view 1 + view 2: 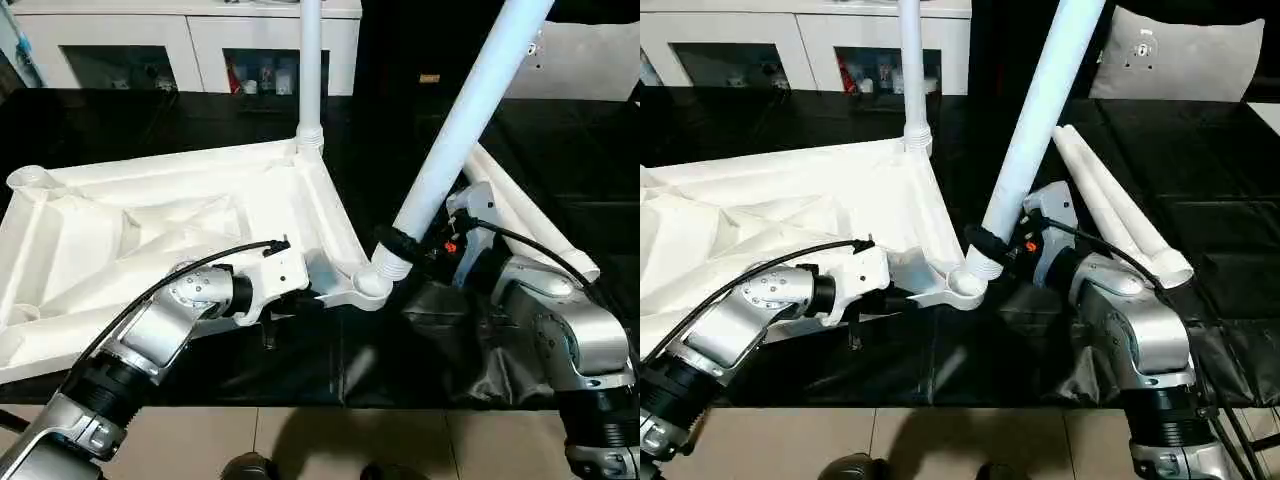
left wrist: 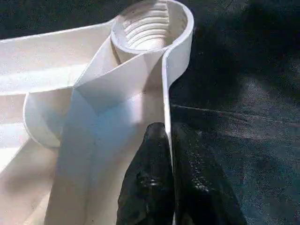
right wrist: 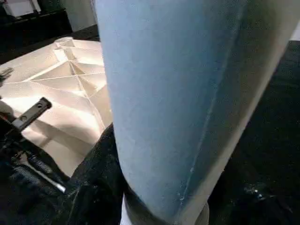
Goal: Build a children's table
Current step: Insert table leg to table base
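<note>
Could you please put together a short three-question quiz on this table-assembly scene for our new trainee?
1. True or false: one leg already stands upright in a far corner socket of the tabletop.
2. What is the right gripper holding? A) a tilted leg at the near corner socket; B) the tabletop's rim; C) nothing.
3. How many spare legs lie on the black mat to the robot's right?

Key
1. True.
2. A. Its jaws grip the leg just above the socket, while the left gripper is shut on the tabletop's rim.
3. Two, side by side.
</note>
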